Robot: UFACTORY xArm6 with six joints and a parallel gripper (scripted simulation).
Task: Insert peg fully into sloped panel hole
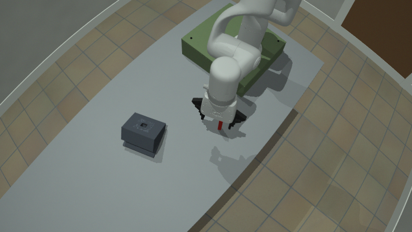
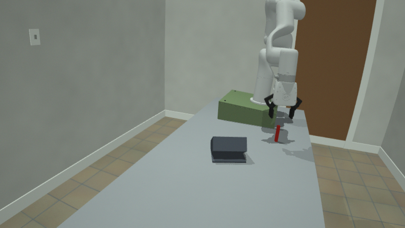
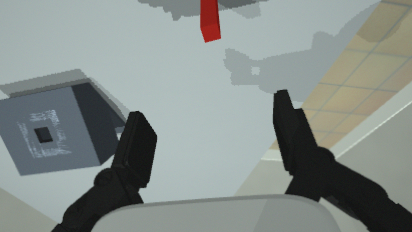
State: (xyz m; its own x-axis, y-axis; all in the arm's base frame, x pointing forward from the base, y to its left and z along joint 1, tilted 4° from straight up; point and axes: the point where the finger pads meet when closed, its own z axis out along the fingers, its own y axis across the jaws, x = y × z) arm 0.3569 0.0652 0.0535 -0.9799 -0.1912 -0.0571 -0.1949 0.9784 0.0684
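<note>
A red peg (image 1: 220, 125) stands upright on the grey table; it also shows in the exterior view (image 2: 277, 133) and at the top of the wrist view (image 3: 210, 21). My gripper (image 1: 218, 118) hangs wide open and empty just above the peg, fingers pointing down; it shows in the exterior view (image 2: 282, 113) and the wrist view (image 3: 210, 130) too. The dark grey block with the sloped panel (image 1: 143, 135) sits to the left of the peg. Its square hole (image 1: 143, 125) is in the top face, seen also in the wrist view (image 3: 43, 134).
The green base block (image 1: 230, 46) carrying the arm stands behind the peg. The table's right edge (image 1: 259, 155) runs close by the peg, with tiled floor beyond. A brown door (image 2: 331, 65) is at the back wall.
</note>
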